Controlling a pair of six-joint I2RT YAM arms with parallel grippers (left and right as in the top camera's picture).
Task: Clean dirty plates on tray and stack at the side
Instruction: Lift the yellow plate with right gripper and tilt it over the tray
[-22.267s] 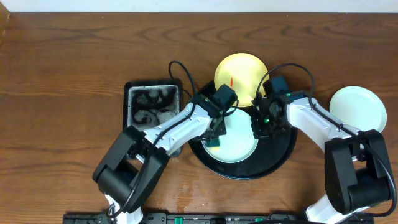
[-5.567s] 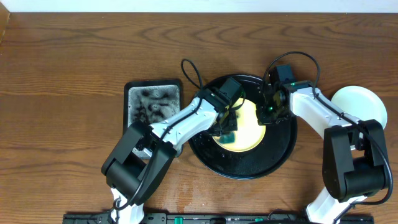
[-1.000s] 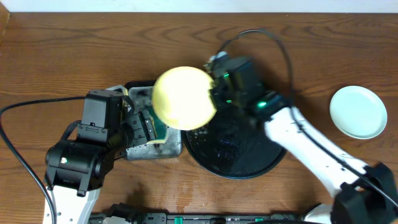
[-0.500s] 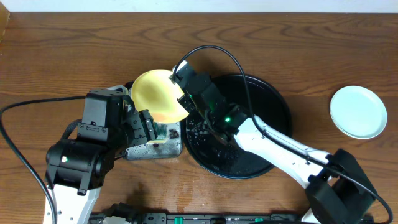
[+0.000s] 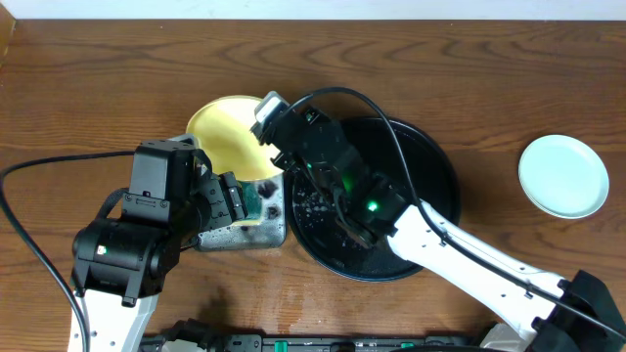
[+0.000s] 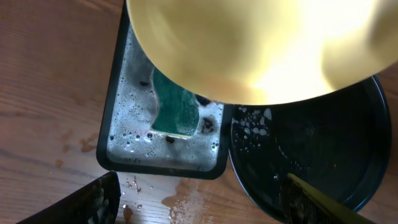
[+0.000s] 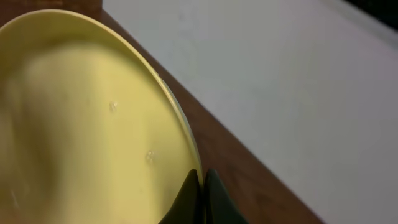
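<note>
Right hand (image 7: 200, 194) closed on the rim of the yellow plate (image 5: 225, 137), its two dark fingers pinched together on the edge at the bottom of the right wrist view. Plate is off the table (image 5: 98, 78), tilted, over the far end of the rectangular sponge tray (image 6: 155, 171). Right arm reaches leftward across the round black tray (image 5: 435, 171). A few small droplets show on the plate's inner face in the wrist view.

Left hand (image 5: 238, 200) open, fingers spread wide, nothing between them. It hangs above the near part of the sponge tray. In the left wrist view the plate fills the top of the frame and overhangs the green sponge (image 6: 174, 112).

Sponge lies in white foam inside the rectangular tray, partly hidden by the plate. Rectangular tray sits just beside the round black tray, on its left.

Round black tray has no plate on it, only wet foam flecks (image 6: 255, 124) near its left side.

Mint-green plate (image 5: 562, 176) sits on the table, well apart to the right of the round tray; cannot tell whether it is one dish or two stacked.
</note>
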